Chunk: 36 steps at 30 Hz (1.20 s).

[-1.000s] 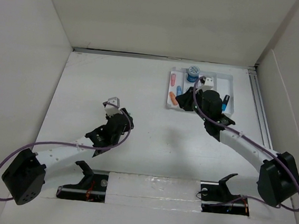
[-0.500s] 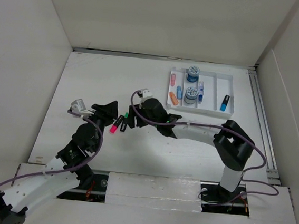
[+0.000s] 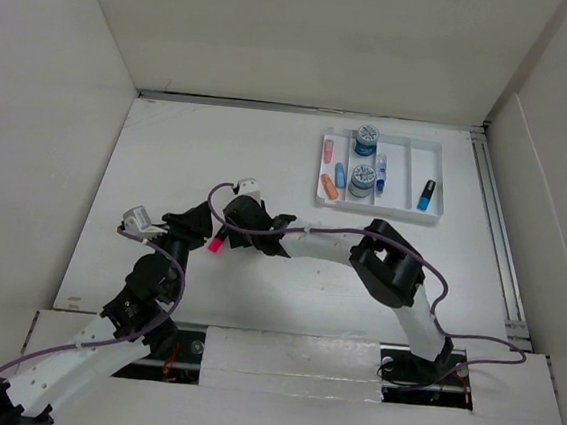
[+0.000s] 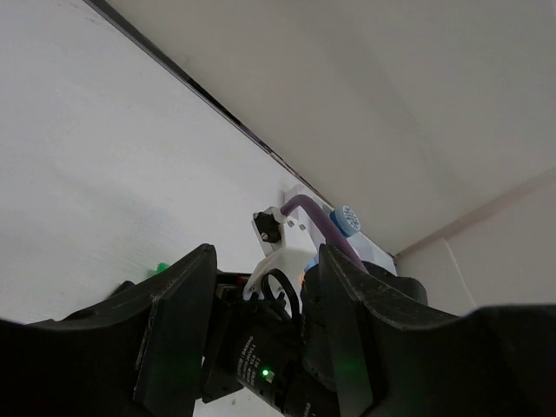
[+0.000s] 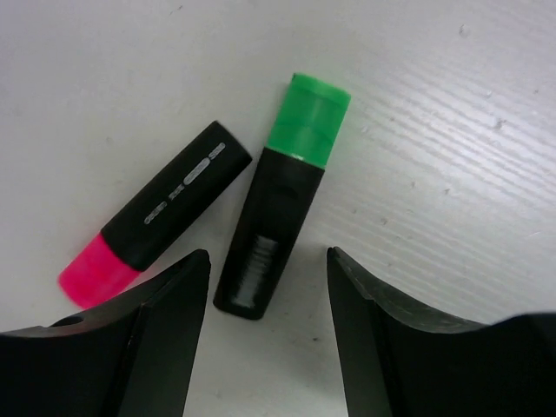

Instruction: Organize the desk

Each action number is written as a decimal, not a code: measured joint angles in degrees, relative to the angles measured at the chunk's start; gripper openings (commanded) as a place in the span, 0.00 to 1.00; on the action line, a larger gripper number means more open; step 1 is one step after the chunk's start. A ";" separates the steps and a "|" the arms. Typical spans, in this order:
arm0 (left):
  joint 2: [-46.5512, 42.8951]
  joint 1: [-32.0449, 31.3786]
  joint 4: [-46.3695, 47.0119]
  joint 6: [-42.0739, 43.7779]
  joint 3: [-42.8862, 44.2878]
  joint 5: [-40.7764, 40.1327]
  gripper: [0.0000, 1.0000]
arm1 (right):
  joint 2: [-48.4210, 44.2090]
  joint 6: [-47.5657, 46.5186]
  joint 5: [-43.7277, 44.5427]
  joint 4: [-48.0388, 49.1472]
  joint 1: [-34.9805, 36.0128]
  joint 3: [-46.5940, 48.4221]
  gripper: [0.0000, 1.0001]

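Note:
On the white desk (image 3: 168, 161) lie two black highlighters side by side. The right wrist view shows the green-capped one (image 5: 282, 200) and the pink-capped one (image 5: 156, 221). My right gripper (image 5: 269, 304) is open just above the desk, its fingers either side of the green highlighter's black end and not touching it. In the top view the right gripper (image 3: 232, 226) covers the green one; only the pink cap (image 3: 216, 243) shows. My left gripper (image 3: 200, 223) is open and empty, close to the left of the right wrist (image 4: 261, 347).
A white compartmented tray (image 3: 405, 174) stands at the back right with two blue-lidded jars (image 3: 367, 136), small pink, orange and blue pieces and a blue marker (image 3: 426, 194). Tall white panels bound the desk. The two arms nearly meet at mid-left.
My right arm has swung from the tray to the left and come down over the two highlighters. My left arm has drawn back and turned towards them.

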 measured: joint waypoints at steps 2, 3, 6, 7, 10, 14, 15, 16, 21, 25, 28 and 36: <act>-0.59 0.00 0.00 0.28 -0.13 0.07 0.47 | 1.11 -0.02 1.70 -1.90 -0.07 2.12 0.61; -1.05 0.00 0.00 0.35 -0.22 0.20 0.47 | 1.84 -0.02 2.40 -2.67 -0.09 3.19 0.61; -2.71 0.00 -0.07 0.66 -0.42 0.48 0.47 | 3.52 -0.22 4.28 -3.93 -0.07 5.31 0.51; -3.23 0.00 -0.09 0.66 -0.57 0.59 0.47 | 3.76 -0.17 4.98 -4.44 -0.07 5.77 0.50; -4.72 0.00 -0.07 0.68 -0.90 0.83 0.47 | 3.85 -0.22 6.34 -5.29 -0.09 5.88 0.28; -5.14 0.00 -0.11 0.63 -1.22 1.18 0.47 | 1.92 0.22 6.99 -2.40 -0.50 1.95 0.13; -5.14 0.00 -0.09 0.63 -1.25 1.38 0.47 | 0.52 0.17 6.95 -1.79 -0.70 -0.17 0.12; -5.14 0.00 -0.04 0.63 -1.29 1.46 0.48 | -0.83 0.20 6.97 -1.81 -0.98 -1.92 0.10; -3.69 0.00 0.42 0.61 -1.57 2.10 0.48 | -12.94 -0.74 5.60 0.37 -7.58 -14.23 0.09; -2.10 0.00 0.55 0.61 -1.60 2.47 0.48 | -23.41 -1.20 2.71 4.57 -22.38 -19.37 0.10; -1.27 0.00 0.52 0.61 -1.60 2.69 0.48 | -29.20 -1.53 0.83 8.63 -39.12 -21.81 0.11; -0.37 0.00 1.92 0.66 -1.73 3.34 0.48 | -25.00 -1.51 -9.60 8.59 -57.33 -20.20 0.12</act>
